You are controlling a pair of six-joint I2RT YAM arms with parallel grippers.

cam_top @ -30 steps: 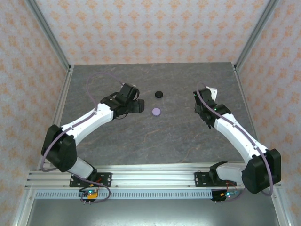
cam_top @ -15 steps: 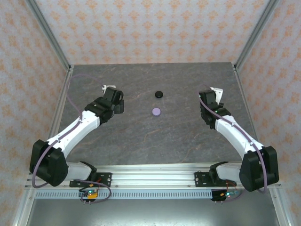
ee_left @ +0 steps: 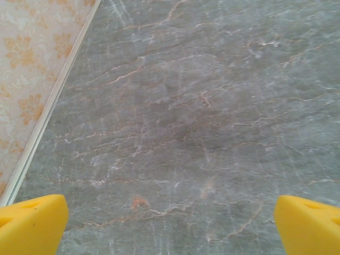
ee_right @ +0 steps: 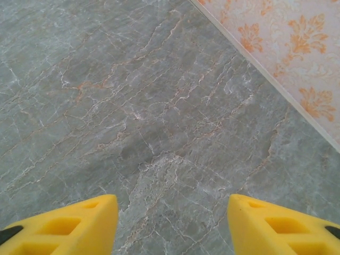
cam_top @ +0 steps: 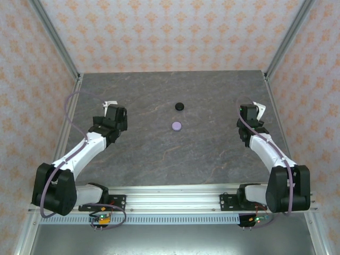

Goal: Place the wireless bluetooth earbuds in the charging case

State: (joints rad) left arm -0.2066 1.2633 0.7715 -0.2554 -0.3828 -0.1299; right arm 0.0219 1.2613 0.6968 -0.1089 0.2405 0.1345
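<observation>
Left gripper (ee_left: 170, 223): over the left side of the table (cam_top: 159, 154), close to the wall (ee_left: 32, 53); yellow fingers (ee_left: 32, 220) spread wide, only bare stone between them.
Right gripper (ee_right: 172, 223): over the right side, about midway between front and back; fingers (ee_right: 74, 226) apart, holding nothing.
Black case (cam_top: 179, 106): a small round disc at mid-table, toward the back, well apart from both grippers.
Lavender case (cam_top: 177, 126): a like disc just nearer than the black one, not touching it.
Earbuds: too small to pick out from above; whether they lay inside the cases could not be told.
Lids: looked flat and closed, though at that size it was uncertain.
Weight, judged: earbuds very light; cases light enough to skid on the smooth slab if pushed from one side.
Surface, judged: hard glossy plastic, slippery, prone to squirt out of a pinch.
Fragility, judged: stiff shells, but thin stems and hinges would not take a hard squeeze.
Where to hold, judged: an earbud across its fattest part, pads flat and square; a case by opposite edges of its rim.
Risk, judged: a bud rolling away, or going in turned the wrong way.
</observation>
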